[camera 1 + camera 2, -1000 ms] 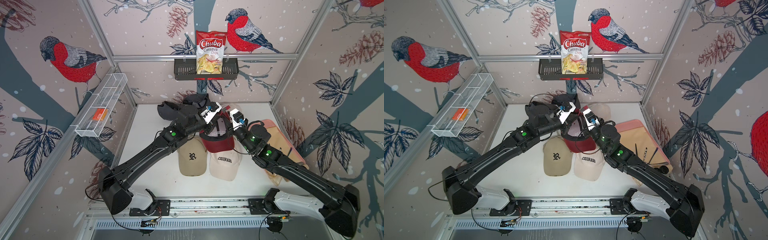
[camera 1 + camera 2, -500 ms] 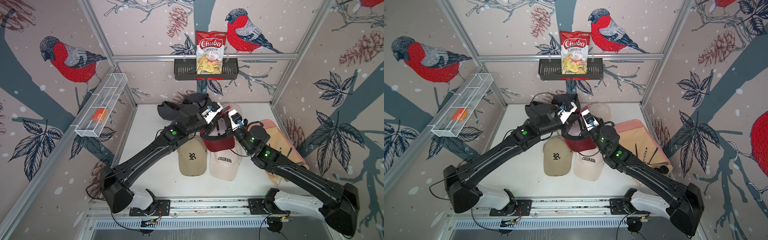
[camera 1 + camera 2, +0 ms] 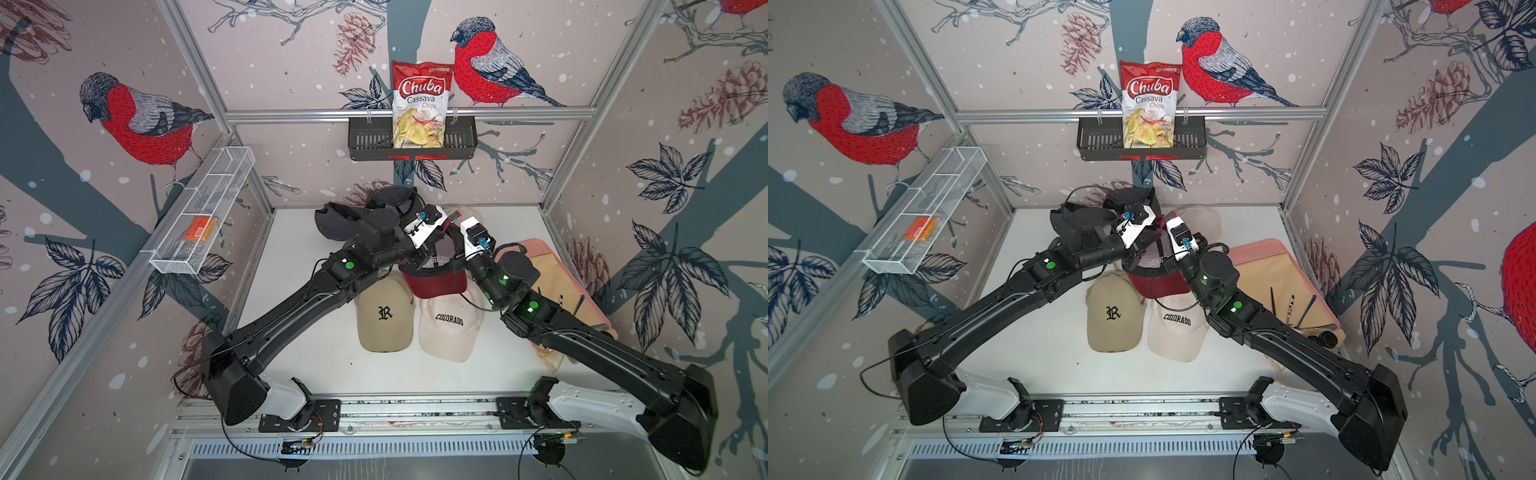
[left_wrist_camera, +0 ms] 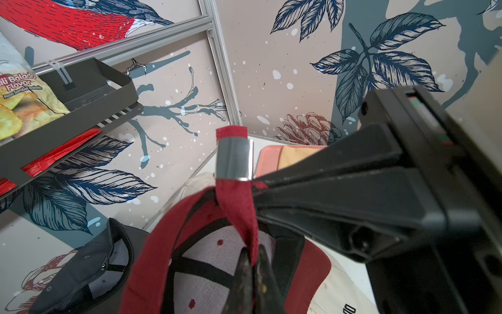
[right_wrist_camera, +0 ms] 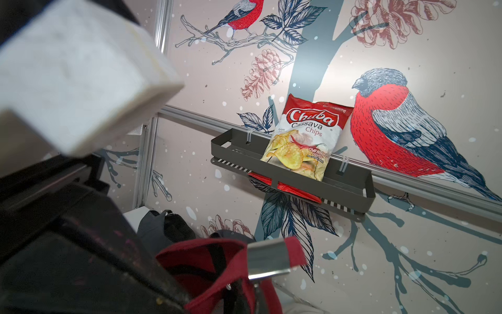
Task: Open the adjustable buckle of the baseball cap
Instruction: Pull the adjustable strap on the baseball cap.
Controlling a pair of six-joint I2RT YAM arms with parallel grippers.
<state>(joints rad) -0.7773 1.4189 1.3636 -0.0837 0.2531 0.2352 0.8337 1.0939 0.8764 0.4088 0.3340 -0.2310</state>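
Note:
A red baseball cap [image 3: 436, 282] [image 3: 1156, 284] hangs upside down between my two arms above the table, brim toward the front. Its red strap [image 4: 239, 206] rises from the back and passes through a silver adjustable buckle [image 4: 235, 159] [image 5: 269, 258], with a short red end poking out beyond it. My left gripper [image 4: 252, 261] is shut on the strap a little below the buckle. My right gripper [image 5: 244, 296] is shut on the strap right under the buckle; its black finger [image 4: 312, 185] reaches the strap from the side.
Under the red cap lie a beige cap marked R [image 3: 384, 316] and a cream Colorado cap [image 3: 449, 328]. Dark caps [image 3: 336, 222] sit at the back. A pink tray [image 3: 557, 282] with tools is at the right. A black wall basket [image 3: 465, 139] holds a chips bag [image 3: 417, 104].
My right gripper's jaws have closed onto the strap beside the buckle. Both arms have hardly shifted, and the left gripper keeps its hold.

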